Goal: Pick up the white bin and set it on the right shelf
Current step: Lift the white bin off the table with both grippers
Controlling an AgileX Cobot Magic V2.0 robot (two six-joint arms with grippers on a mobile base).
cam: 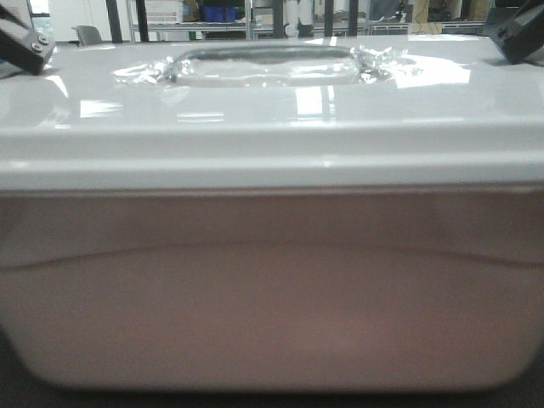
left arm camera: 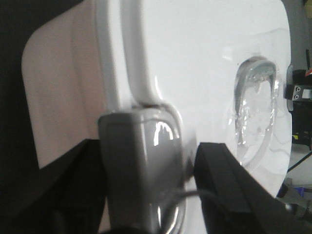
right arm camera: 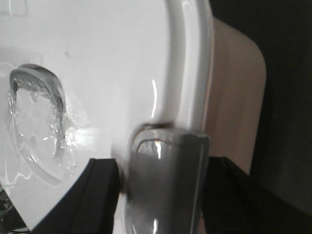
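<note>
The white bin [cam: 272, 289] fills the view; left gripper [left arm camera: 146, 180] at ten o'clock, right gripper [right arm camera: 165, 190] at two (each clamped across a grey lid clip [left arm camera: 139, 141]).

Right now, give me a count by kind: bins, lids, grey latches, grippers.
white bin: 1
white lid: 1
grey latches: 2
grippers: 2, the left gripper and the right gripper
Total: 6

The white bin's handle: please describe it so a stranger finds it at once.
The white bin fills the front view, capped by a glossy white lid. In the lid's middle lies the handle, a long grey bar in a recess. Unlike the grey end clasps, it sits under crinkled clear film.
</note>
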